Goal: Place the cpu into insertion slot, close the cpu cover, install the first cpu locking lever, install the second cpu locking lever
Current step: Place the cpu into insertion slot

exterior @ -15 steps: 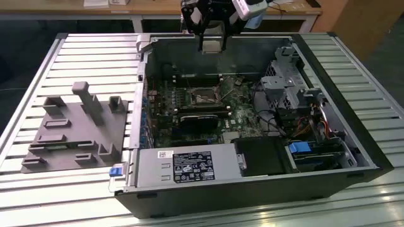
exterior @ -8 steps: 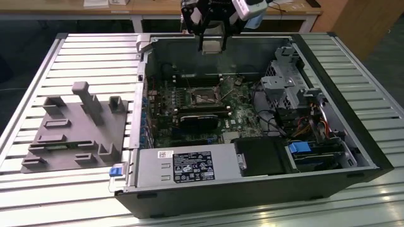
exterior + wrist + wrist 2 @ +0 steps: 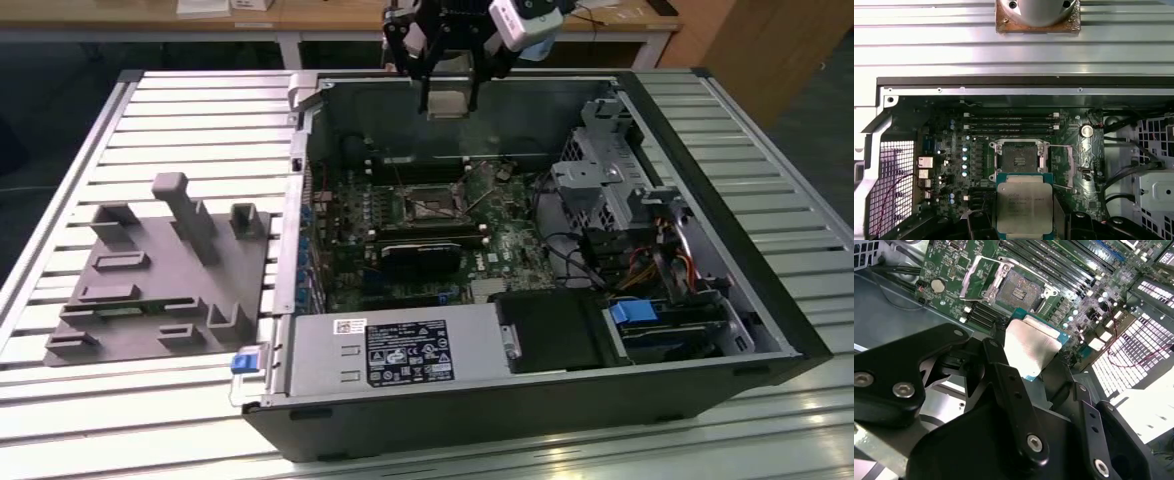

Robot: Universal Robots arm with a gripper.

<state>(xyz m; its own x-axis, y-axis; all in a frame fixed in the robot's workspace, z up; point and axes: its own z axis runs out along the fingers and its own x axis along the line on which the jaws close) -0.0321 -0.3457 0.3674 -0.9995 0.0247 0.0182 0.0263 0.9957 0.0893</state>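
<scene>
Second wrist view, pincer (image 3: 1028, 361) clamping cpu (image 3: 1033, 340)

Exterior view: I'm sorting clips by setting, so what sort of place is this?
Probably a robotics lab or test bench: an opened computer case lies on a slatted metal table, a grey fixture plate sits beside it, and the gripper holds the cpu above the case.
</scene>
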